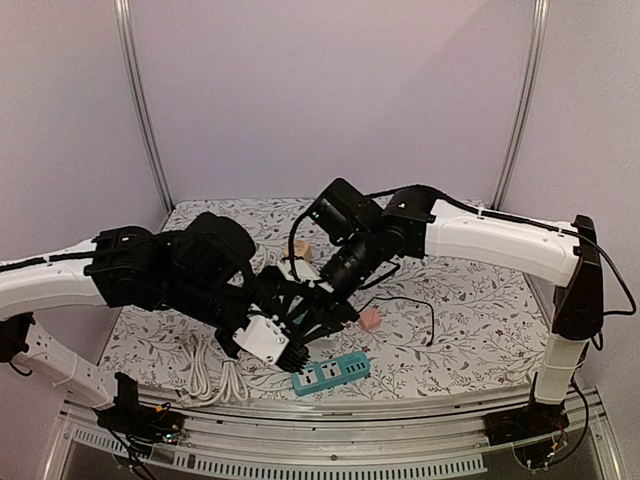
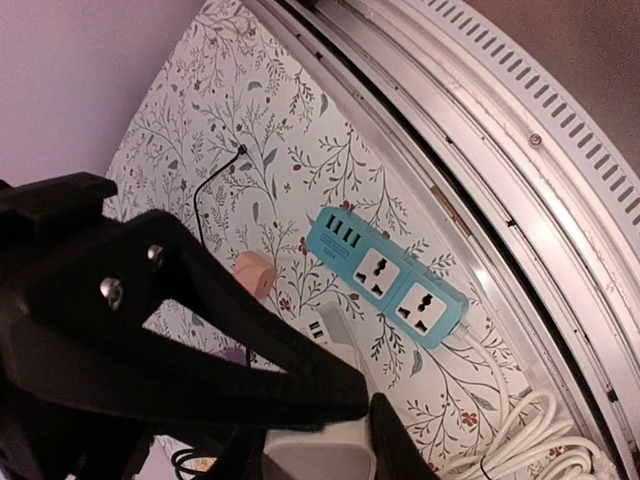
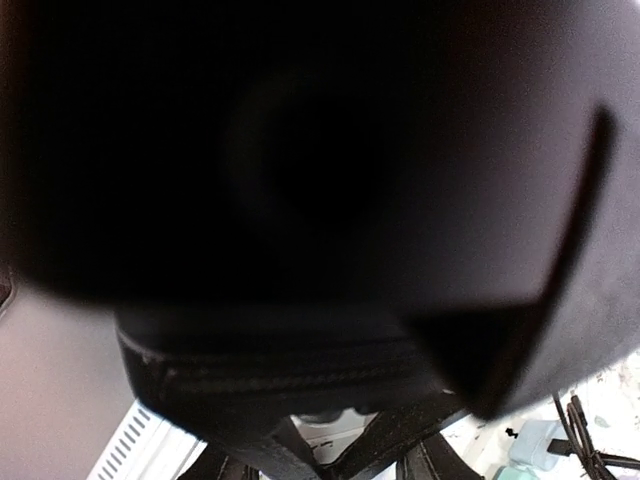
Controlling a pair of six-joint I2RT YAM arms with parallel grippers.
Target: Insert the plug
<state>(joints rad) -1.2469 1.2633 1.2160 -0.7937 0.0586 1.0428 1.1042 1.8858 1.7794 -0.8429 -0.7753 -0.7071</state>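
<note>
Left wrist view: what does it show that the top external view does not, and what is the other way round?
Only the left wrist view: a close look at the face of the blue power strip, with the holes of its two sockets and a row of small ports at one end.
Only the top external view: the left arm and the right arm almost whole, and the back wall.
Both: the power strip, the pink plug, the white cord and the thin black cable, all on the flowered table.
</note>
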